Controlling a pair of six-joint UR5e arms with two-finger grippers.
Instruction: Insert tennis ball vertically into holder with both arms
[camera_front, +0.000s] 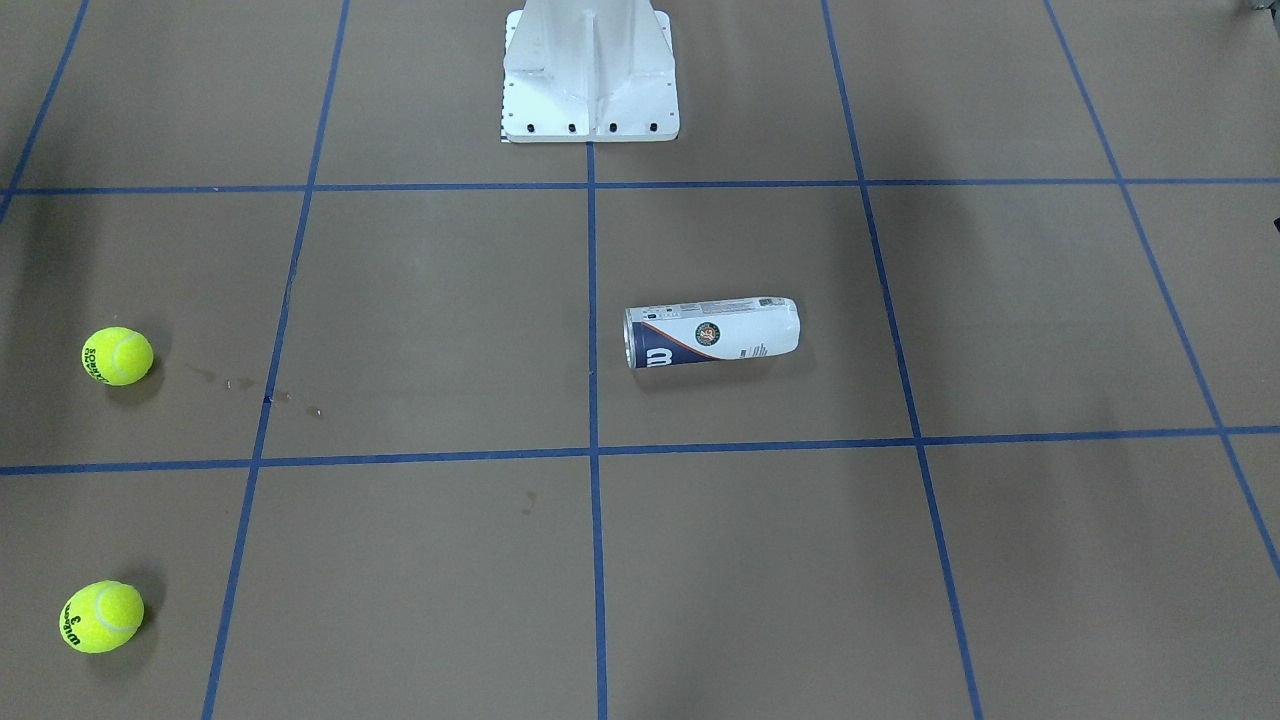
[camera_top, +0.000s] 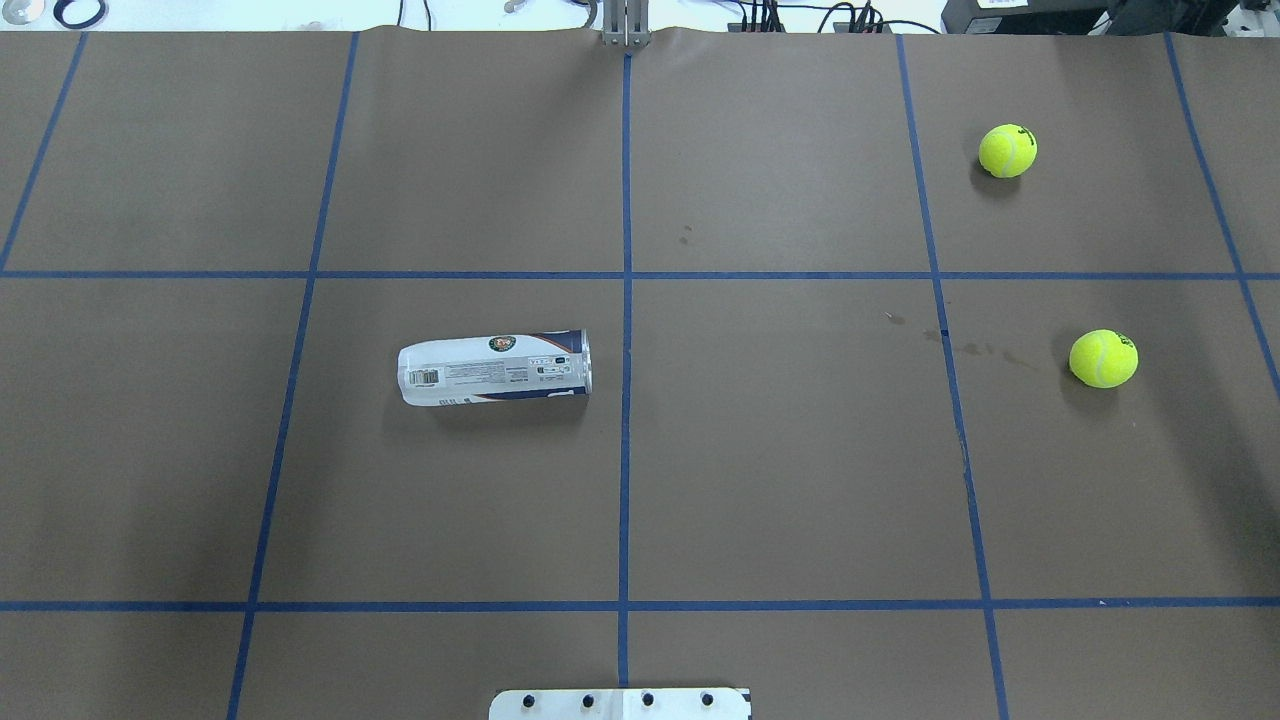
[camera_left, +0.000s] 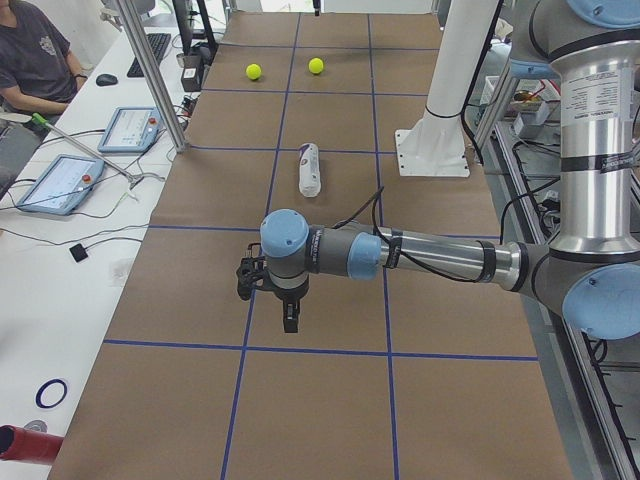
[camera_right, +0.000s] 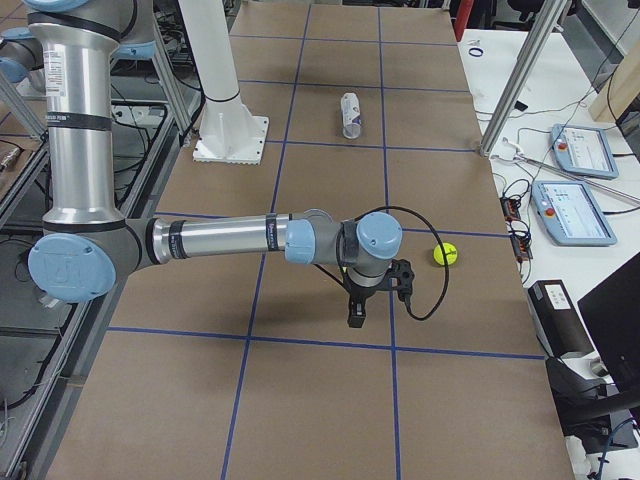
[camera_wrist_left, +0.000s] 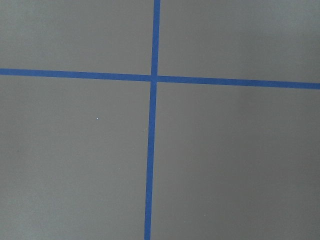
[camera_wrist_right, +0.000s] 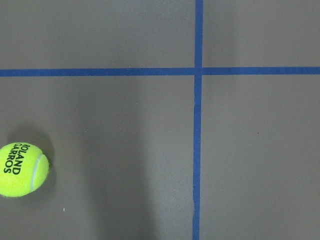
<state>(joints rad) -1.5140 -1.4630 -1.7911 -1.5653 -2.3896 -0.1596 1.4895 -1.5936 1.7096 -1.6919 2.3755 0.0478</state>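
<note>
Fuzzy tennis ball (camera_front: 101, 617); glossy cylindrical holder (camera_front: 712, 333) lying flat; left hand (camera_left: 289, 316), right hand (camera_right: 357, 312): spread unclear.

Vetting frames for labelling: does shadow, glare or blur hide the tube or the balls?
No. Overhead exterior: holder sharp, soft shadow alongside. Exterior front-facing: both tennis balls crisp, with small shadows. Right wrist: in focus, faint dim band across the table.

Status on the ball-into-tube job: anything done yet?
Done: nothing. The holder lies on its side; the near tennis ball and far tennis ball sit loose on the table. In hand: nothing; the left gripper and right gripper hang over the table, touching none of them. Left: upright the holder, grasp a ball, insert it.
</note>
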